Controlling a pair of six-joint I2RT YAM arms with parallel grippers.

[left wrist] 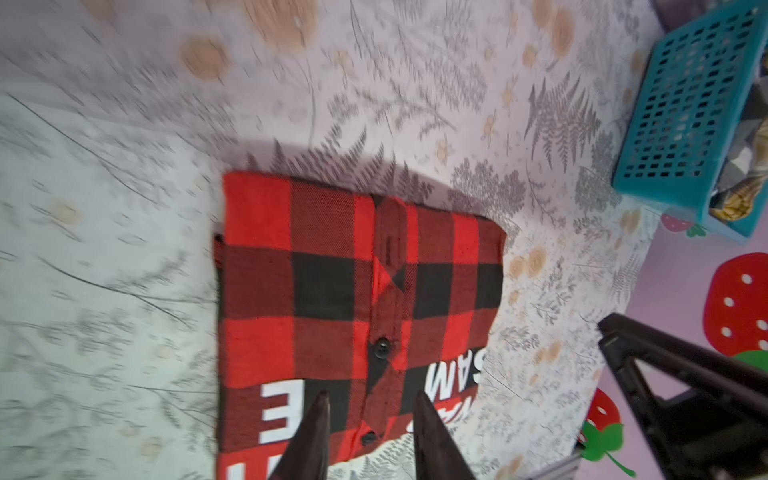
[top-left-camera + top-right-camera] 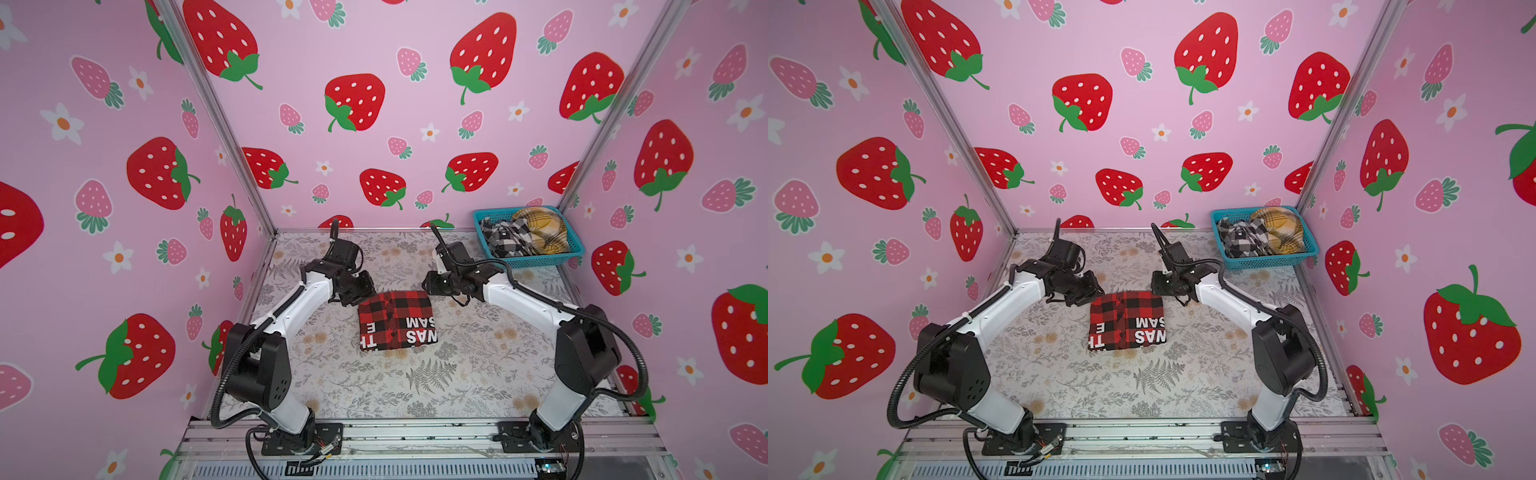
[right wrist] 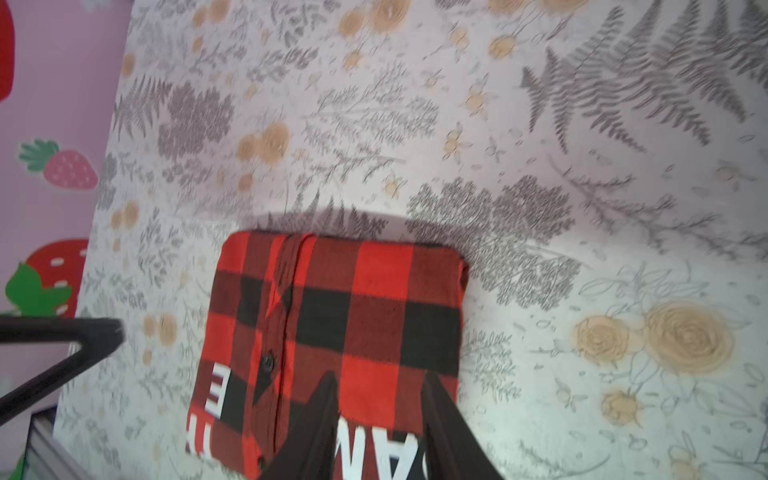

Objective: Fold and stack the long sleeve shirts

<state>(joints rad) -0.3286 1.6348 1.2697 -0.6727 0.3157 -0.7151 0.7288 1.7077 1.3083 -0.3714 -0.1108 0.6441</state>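
The red-and-black check long sleeve shirt (image 2: 397,320) (image 2: 1127,320) lies folded into a flat rectangle at the middle of the table, white block letters along its near edge. My left gripper (image 2: 352,296) (image 1: 370,397) hovers at its far left corner, jaws open and empty. My right gripper (image 2: 428,286) (image 3: 380,376) hovers at the far right corner, also open with nothing between its fingers. Both wrist views look down on the folded shirt (image 1: 353,291) (image 3: 340,324). A black-and-white check shirt (image 2: 505,239) and a mustard-yellow plaid shirt (image 2: 540,230) lie crumpled in the basket.
A teal plastic basket (image 2: 528,262) (image 2: 1266,262) (image 1: 673,104) stands at the back right corner of the table. The floral tablecloth (image 2: 415,382) covers the table. Strawberry-print walls close in the left, back and right sides.
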